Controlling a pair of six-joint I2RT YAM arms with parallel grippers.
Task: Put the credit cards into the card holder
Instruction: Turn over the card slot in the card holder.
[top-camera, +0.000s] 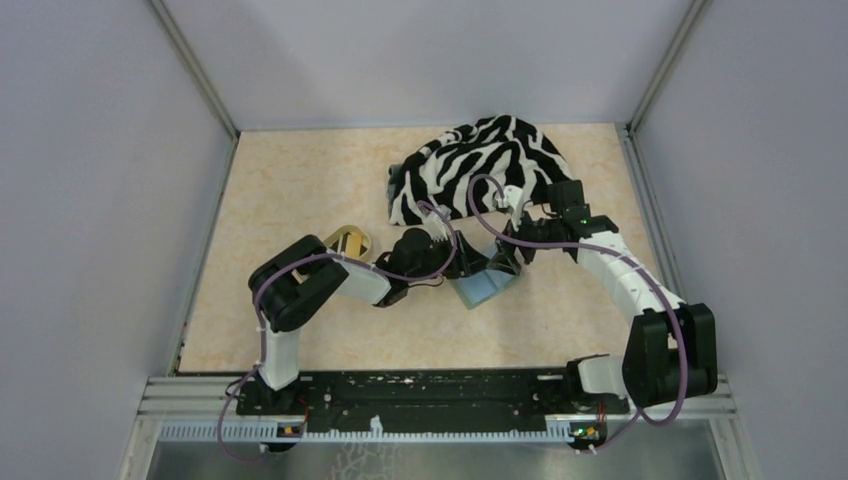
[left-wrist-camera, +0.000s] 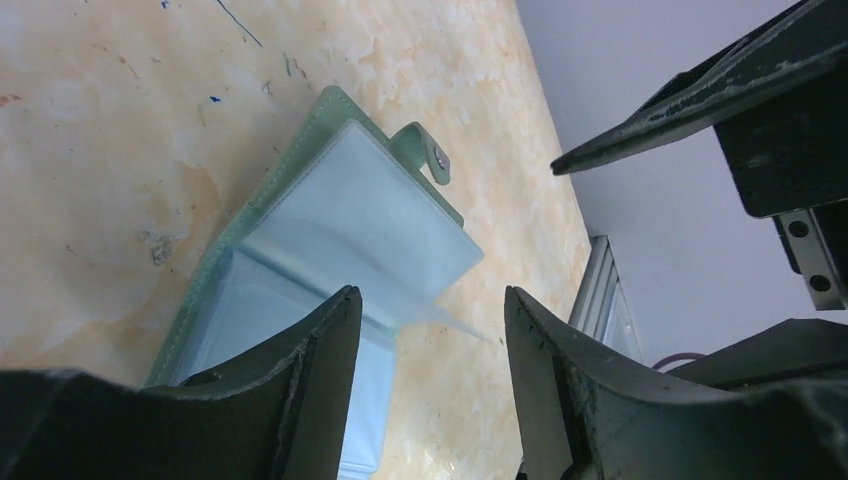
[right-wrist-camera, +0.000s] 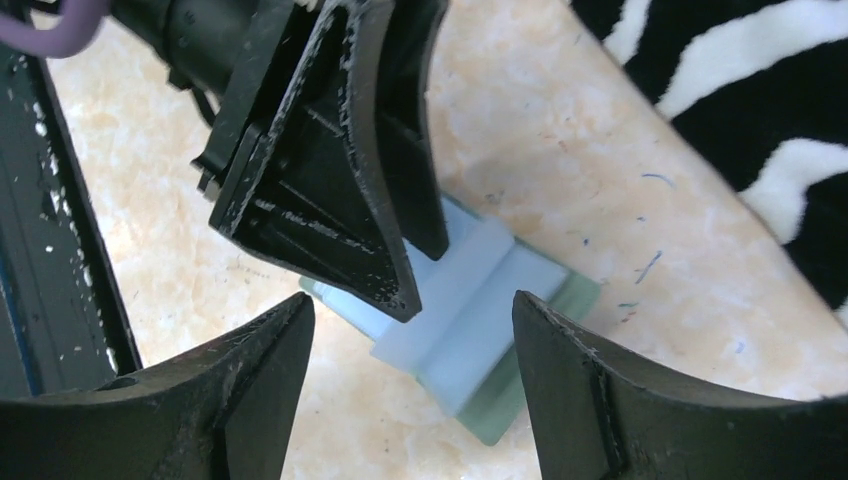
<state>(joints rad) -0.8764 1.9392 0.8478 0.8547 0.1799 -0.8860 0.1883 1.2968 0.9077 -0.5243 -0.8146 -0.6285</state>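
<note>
- The card holder (top-camera: 483, 287) lies open near the middle of the table (top-camera: 300, 200), its pale blue-grey inside facing up and its snap tab (left-wrist-camera: 430, 158) curled at one edge
- The left gripper (left-wrist-camera: 430, 300) hangs over it, jaws partly apart, one finger across the clear sleeves, gripping nothing
- The right gripper (right-wrist-camera: 410, 300) stands wide just above the holder, with nothing between its jaws
- A zebra-striped cloth (top-camera: 480, 165) lies just beyond

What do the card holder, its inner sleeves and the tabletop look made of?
Card holder: matte sage-green cover with stitched edge, likely faux leather. Sleeves: translucent, pale blue, bending; probably soft plastic. Tabletop: hard beige marbled surface, scuffed; perhaps laminate.
</note>
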